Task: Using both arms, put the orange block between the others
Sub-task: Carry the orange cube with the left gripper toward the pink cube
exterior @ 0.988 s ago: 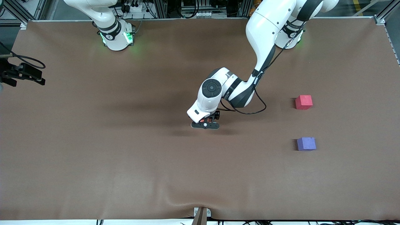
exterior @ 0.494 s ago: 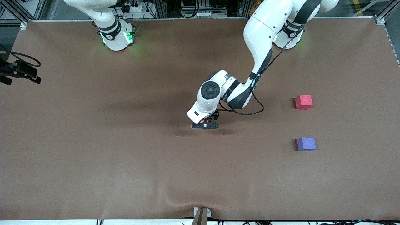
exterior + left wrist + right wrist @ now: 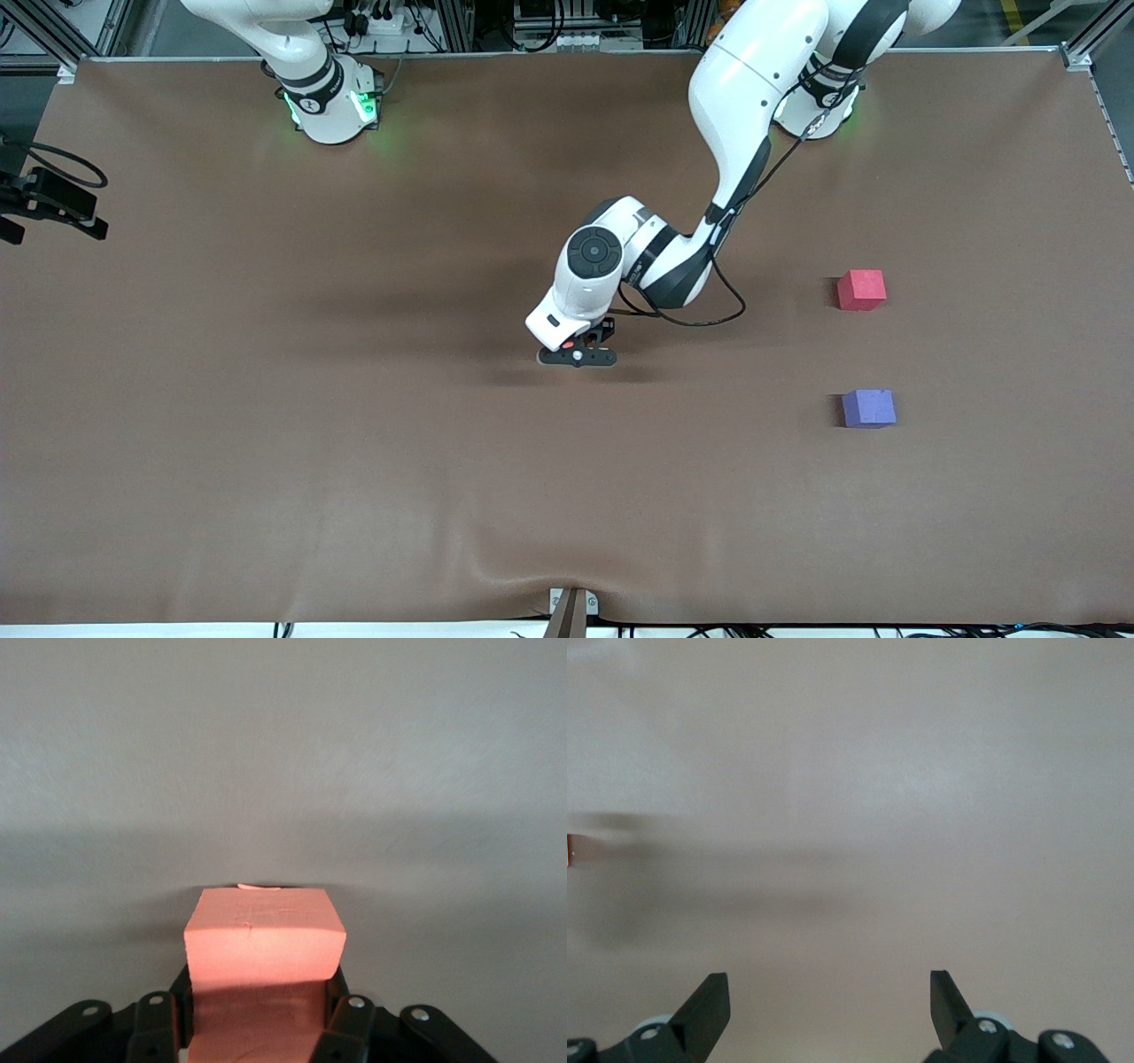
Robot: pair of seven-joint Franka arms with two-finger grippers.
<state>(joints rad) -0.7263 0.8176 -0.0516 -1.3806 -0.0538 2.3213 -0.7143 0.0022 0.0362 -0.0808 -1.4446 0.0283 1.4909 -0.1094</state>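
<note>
The orange block [image 3: 264, 939] sits between the fingers of my left gripper [image 3: 261, 1014], which is shut on it, low over the middle of the table. In the front view the left gripper [image 3: 578, 353] hides nearly all of the block; only a sliver of orange [image 3: 568, 344] shows. The pinkish-red cube [image 3: 861, 290] and the purple-blue cube [image 3: 868, 408] lie apart toward the left arm's end, the purple one nearer the camera. My right gripper [image 3: 53, 208] hangs at the right arm's edge of the table and waits; it is open [image 3: 828, 979] with nothing between its fingers.
The brown table cover [image 3: 354, 443] has a wrinkle near a bracket [image 3: 571, 610] at the edge nearest the camera. A black cable [image 3: 700, 315] loops beside the left arm's wrist. Open cover lies between the two cubes [image 3: 864, 350].
My left gripper has shut on the orange block and shifted slightly. The right gripper has drifted a little toward the table's edge.
</note>
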